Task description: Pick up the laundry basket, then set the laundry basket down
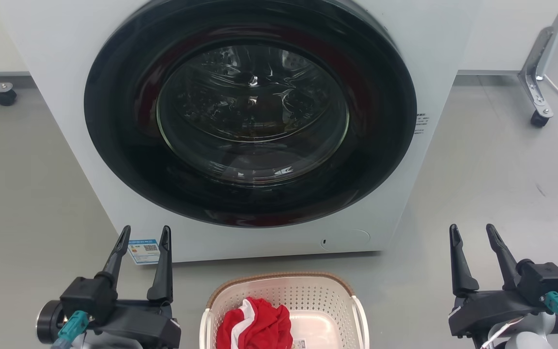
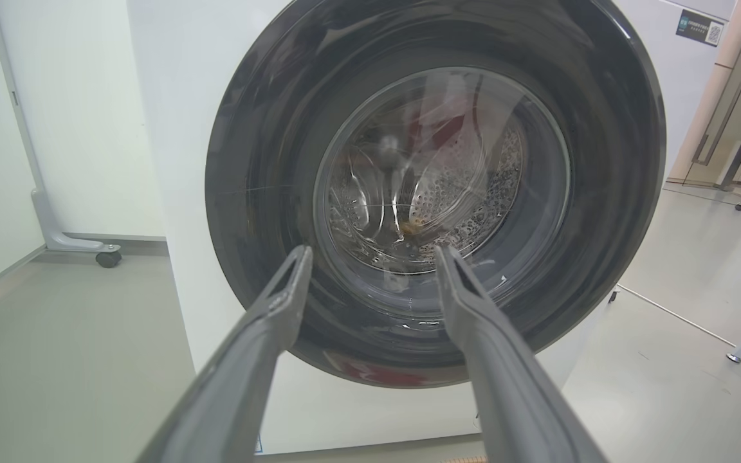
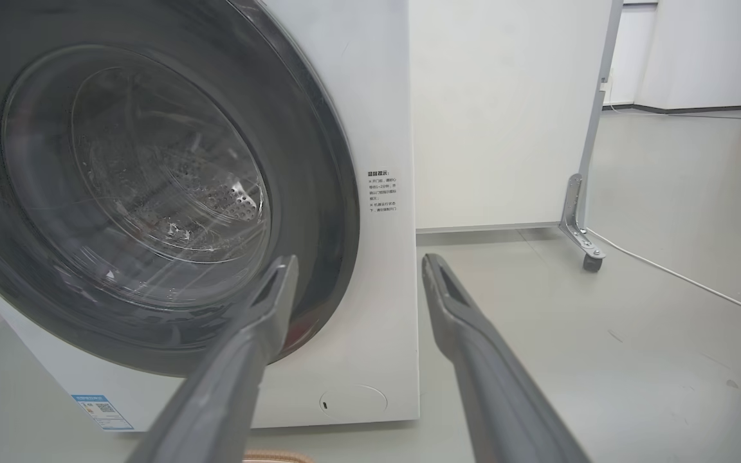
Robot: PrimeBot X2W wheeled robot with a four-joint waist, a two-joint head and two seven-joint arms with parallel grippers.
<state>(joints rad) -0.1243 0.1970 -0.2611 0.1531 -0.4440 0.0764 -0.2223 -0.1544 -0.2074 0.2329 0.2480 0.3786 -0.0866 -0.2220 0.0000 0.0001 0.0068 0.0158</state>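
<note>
Presently we hold left hand (image 1: pixel 146 230) and right hand (image 1: pixel 472 228) spread, empty; uneven handle grips could tip the laundry basket (image 1: pixel 279 277).

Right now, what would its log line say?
left end effector: open, empty | right end effector: open, empty | laundry basket: on floor, unheld, red cloth inside

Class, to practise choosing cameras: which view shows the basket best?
Head view: the basket shows its rim, perforated wall, handles and a red cloth inside. Each wrist view catches a sliver of its brown rim at the bottom edge.
</note>
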